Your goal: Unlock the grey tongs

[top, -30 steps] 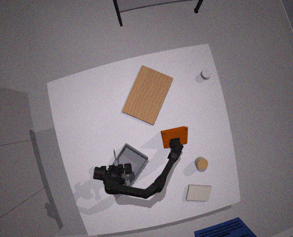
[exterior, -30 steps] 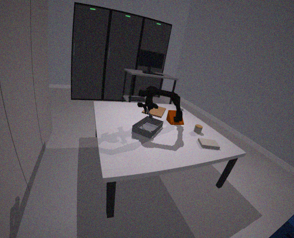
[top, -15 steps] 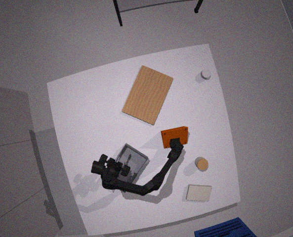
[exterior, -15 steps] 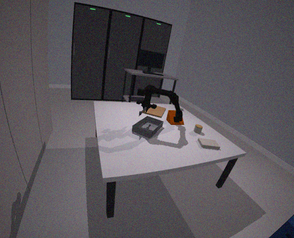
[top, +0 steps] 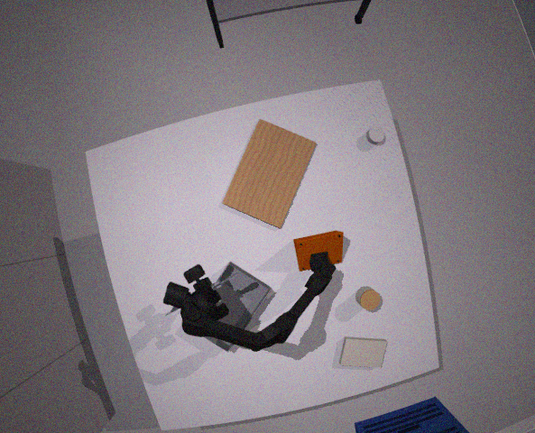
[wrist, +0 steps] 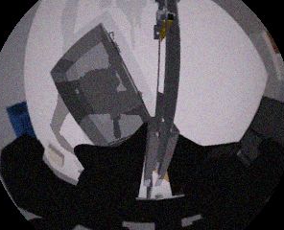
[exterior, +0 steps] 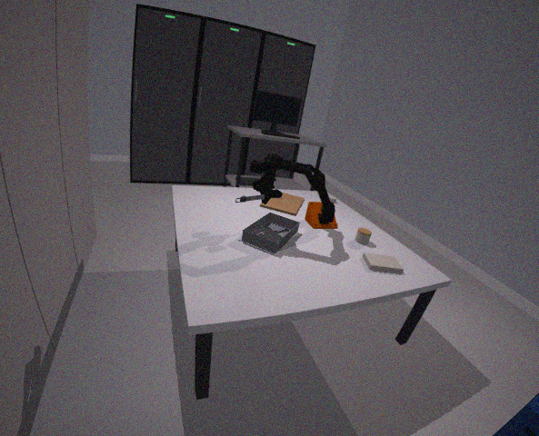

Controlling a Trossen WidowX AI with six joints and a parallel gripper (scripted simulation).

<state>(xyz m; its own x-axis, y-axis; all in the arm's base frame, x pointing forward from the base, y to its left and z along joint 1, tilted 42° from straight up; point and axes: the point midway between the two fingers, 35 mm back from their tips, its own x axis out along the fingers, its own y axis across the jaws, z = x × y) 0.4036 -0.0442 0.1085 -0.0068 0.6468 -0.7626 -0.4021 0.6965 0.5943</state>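
Note:
My gripper is shut on the grey tongs and holds them above the table, over the left part of the roasting tin in the top view. The tongs lie nearly level, tilted slightly, and stick out left of the fingers in the exterior view. Their arms are close together in the wrist view; whether the lock is engaged cannot be told. The grey roasting tin stands below, with shadows inside it. The wooden board lies flat, apart from the tin, with nothing on it.
The arm's orange base block stands right of the tin. A round container with a tan lid and a cream block are farther right. A small pale cylinder stands near the far right edge.

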